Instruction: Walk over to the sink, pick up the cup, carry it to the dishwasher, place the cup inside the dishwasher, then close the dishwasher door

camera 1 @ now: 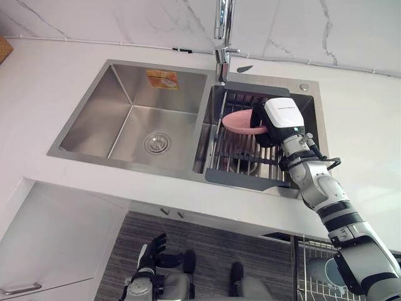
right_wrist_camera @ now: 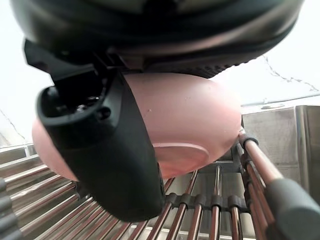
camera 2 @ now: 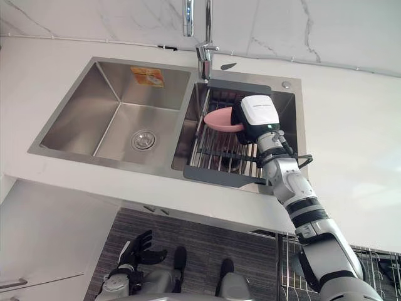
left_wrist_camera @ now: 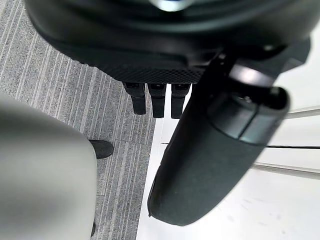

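Pink rounded cup (camera 1: 239, 122) over steel-rod sink rack (camera 1: 244, 179): my right robot hand (camera 1: 276, 122) clamps it w/ thumb across. Lift straight, keep level, avoid chrome faucet (camera 1: 222, 37). Left robot hand (camera 1: 149, 254) spread, idle.

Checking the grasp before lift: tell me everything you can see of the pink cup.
The pink cup is smooth, rounded, plastic-looking, with a ringed base facing the drain rack in the right basin of the sink. The right hand grips it, thumb across its side. Whether it touches the bars is unclear.
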Available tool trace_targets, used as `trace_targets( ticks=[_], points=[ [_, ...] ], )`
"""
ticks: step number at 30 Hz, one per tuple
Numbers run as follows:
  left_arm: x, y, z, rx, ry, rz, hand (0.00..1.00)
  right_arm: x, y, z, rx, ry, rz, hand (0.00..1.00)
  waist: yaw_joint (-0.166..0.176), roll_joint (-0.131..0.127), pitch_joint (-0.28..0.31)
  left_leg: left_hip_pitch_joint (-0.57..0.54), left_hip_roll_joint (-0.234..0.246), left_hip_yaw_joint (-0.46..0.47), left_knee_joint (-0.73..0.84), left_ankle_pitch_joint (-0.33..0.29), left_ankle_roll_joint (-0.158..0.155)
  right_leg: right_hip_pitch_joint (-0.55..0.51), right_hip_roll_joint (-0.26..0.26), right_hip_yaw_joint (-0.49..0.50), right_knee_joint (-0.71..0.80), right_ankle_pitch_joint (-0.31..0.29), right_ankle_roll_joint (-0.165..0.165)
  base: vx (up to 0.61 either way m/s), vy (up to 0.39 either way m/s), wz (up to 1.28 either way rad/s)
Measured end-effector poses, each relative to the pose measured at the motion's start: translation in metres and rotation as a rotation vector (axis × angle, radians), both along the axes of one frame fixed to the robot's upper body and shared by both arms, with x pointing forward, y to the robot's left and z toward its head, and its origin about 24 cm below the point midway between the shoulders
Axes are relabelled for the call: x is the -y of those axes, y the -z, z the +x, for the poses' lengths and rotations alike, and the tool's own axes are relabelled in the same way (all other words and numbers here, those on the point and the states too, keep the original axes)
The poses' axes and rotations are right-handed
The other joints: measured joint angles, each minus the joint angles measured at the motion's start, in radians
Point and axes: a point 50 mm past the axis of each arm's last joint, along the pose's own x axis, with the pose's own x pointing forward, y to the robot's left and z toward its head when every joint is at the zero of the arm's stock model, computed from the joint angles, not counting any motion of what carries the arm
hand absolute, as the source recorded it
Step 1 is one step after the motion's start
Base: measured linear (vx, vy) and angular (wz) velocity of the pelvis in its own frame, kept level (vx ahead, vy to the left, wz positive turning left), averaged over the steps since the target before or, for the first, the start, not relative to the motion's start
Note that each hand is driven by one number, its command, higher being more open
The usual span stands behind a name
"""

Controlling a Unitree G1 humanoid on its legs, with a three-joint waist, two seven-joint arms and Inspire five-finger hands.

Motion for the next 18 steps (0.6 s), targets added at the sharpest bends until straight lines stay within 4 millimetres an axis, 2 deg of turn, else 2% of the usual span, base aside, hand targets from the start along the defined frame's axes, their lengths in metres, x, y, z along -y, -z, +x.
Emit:
trace_targets(
  ticks=[8,13,18],
  points=[
    [0.000,0.001,-0.001,-0.009,0.000,0.000,0.90,-0.003,0.011,-0.023,-0.009,-0.049,0.047,0.30,-0.002,-0.004,0.002,0.038,0.002,0.019,0.000,-0.003,-0.005,0.034,0.000,0.021,0.000,0.000,0.001,0.02,-0.007,-0.05],
    [-0.002,0.002,-0.003,-0.029,-0.005,0.003,0.90,-0.012,0.016,-0.044,-0.008,-0.113,0.142,0.30,-0.020,-0.009,-0.001,0.056,0.003,0.025,-0.001,-0.006,-0.009,0.046,0.000,0.028,0.000,0.000,0.001,0.00,-0.006,-0.03],
    [-0.004,0.003,-0.005,-0.039,-0.006,0.010,0.90,-0.017,0.011,-0.066,0.042,-0.161,0.219,0.30,-0.023,-0.023,-0.010,0.083,0.006,0.052,-0.003,-0.010,-0.014,0.060,0.003,0.056,-0.002,0.000,0.001,-0.04,-0.010,-0.16]
  ],
)
